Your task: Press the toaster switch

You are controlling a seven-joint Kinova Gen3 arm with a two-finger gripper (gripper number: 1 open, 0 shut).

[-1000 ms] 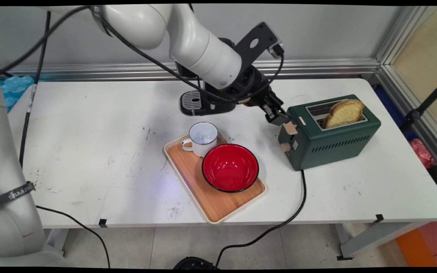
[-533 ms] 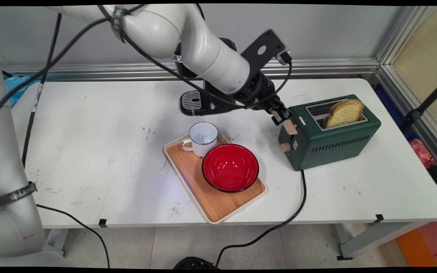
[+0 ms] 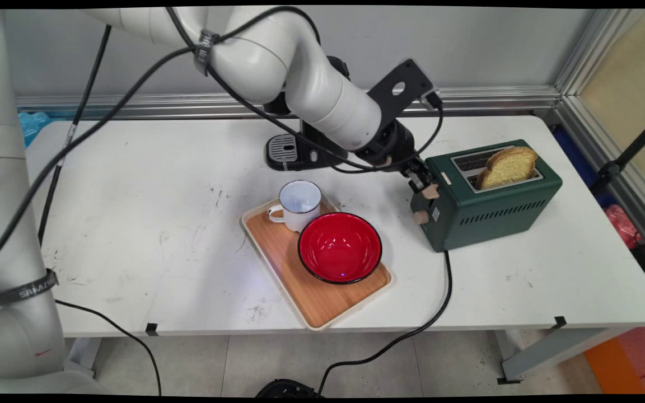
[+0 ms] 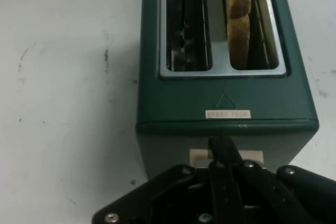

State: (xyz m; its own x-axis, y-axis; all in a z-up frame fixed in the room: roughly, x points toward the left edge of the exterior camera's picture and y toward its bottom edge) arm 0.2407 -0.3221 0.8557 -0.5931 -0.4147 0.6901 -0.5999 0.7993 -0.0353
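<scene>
Fingers look pressed together over the toaster's beige lever, so we read the gripper as closed, its tip now lower and tighter against the lever than a second ago. We see the green toaster unmoved, bread raised in one slot, beside the tray.

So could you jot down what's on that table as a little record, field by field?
gripper: shut, fingertips on the beige lever at the toaster's end
toaster: green, at the table's right, cord trailing off the near edge
bread slice: upright in the near slot; far slot empty
tray: wooden, holding a red bowl and white mug
behind arm: black coffee machine
</scene>
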